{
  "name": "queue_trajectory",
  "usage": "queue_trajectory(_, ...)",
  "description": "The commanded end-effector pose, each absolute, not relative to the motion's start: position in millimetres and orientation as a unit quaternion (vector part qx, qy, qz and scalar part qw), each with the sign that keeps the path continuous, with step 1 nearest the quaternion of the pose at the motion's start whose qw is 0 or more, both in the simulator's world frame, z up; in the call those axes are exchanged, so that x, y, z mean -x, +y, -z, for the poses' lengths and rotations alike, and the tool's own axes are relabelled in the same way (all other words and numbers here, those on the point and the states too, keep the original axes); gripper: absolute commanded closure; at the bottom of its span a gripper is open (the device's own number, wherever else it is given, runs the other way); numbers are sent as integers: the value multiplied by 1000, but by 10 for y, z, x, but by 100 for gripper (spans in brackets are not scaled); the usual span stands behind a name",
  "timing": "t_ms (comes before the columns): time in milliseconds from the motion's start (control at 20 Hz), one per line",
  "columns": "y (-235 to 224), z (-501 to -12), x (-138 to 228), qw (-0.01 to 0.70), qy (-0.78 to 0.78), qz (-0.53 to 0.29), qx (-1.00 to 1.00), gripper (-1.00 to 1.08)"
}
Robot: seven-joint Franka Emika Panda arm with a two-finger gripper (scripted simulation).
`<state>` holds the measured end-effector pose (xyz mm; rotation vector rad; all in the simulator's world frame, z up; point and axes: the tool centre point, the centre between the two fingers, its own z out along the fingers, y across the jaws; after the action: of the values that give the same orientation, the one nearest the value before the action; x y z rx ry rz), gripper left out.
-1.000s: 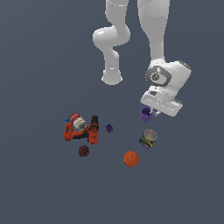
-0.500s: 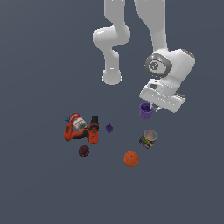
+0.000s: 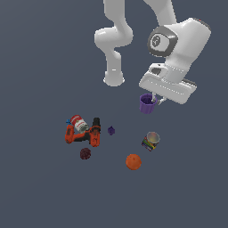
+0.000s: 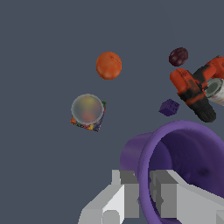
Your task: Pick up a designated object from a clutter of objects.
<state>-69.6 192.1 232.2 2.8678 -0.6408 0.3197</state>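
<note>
The purple cup hangs in the air, well above the floor, with my gripper shut on its rim. In the wrist view the cup fills the near corner, mouth toward the camera, and my gripper pinches its thin wall between the grey fingers. The rest of the clutter lies on the floor below: the orange-black drill with the red-labelled can, a tiny purple lump, a dark red ball, an orange ball and the striped can.
The arm's white base stands behind the clutter. The same items show far below the camera in the wrist view: striped can, orange ball, drill, dark red ball, purple lump.
My gripper has risen with the purple cup in it. The items on the floor have not moved.
</note>
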Motion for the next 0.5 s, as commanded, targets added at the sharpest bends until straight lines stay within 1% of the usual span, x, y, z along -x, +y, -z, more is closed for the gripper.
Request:
queue_trajectory(0,1825,-2610,630,91,-215,-107,-966,108)
queue_trajectory(450,1478,-3615,363,92,-216,-108,-966,108)
